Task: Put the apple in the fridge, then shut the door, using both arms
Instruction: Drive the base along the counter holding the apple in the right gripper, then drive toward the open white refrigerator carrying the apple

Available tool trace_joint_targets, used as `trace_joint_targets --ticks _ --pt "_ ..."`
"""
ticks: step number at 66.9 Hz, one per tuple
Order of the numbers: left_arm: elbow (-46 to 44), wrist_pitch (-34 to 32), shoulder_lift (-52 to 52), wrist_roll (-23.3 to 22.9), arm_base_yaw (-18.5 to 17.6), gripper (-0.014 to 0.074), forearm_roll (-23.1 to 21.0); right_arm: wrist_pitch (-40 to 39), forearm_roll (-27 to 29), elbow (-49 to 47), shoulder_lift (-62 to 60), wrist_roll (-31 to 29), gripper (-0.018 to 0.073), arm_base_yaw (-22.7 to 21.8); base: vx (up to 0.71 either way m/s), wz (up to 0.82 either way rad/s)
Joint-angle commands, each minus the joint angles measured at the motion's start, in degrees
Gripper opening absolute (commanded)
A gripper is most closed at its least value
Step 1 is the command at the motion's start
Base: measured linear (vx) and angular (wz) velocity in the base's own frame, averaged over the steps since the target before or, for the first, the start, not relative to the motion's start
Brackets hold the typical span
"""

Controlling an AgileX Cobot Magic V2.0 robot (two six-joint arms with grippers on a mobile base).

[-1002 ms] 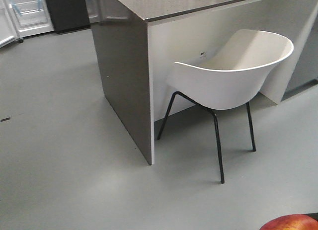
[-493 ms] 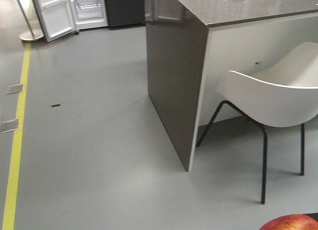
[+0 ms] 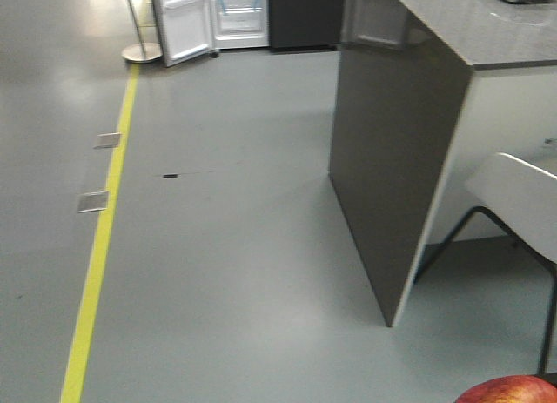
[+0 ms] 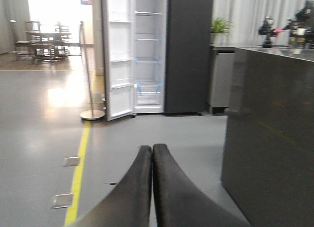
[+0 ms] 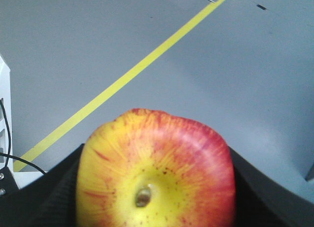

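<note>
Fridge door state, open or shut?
Open. The tall dark grey-blue fridge has its white-lined door swung wide, glass shelves exposed.

bright glare on floor (image 4: 59, 97) | front view soft | wrist views mostly sharp

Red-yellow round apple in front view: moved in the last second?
Yes. The red-yellow apple swung left, carried along: the fixed dark grey counter panel slid right in frame, toward it.
</note>
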Motion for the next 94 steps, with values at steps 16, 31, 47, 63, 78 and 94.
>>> trace_joint_targets --ticks 16,31,47,63,78,94 --pt "-0.9 -4.4 -0.9 -0.2 -0.4 -0.0006 -0.3 -3.1 1.5 -1.5 0.3 -0.5 0.0158 0.1 0.11 0.45" --pt "-0.9 -4.4 -0.9 -0.2 -0.4 -0.0006 -0.3 -3.1 1.5 -1.5 0.3 -0.5 0.0158 0.1 0.12 0.43" --pt "-0.9 -4.4 -0.9 -0.2 -0.4 -0.0006 -0.3 -3.1 1.5 -1.5 0.3 -0.5 0.0158 0.1 0.11 0.33" --pt "-0.9 -4.4 -0.9 -0.2 -0.4 -0.0006 -0.3 -3.1 1.5 -1.5 0.3 -0.5 0.0158 0.1 0.12 0.2" --pt "-0.9 -4.4 -0.9 -0.2 -0.4 -0.0006 -0.3 -3.1 1.5 -1.5 0.3 -0.5 0.0158 0.1 0.14 0.12" --pt "-0.9 -4.4 -0.9 -0.2 -0.4 -0.0006 -0.3 -3.1 1.5 -1.5 0.3 -0.5 0.0158 0.1 0.18 0.07"
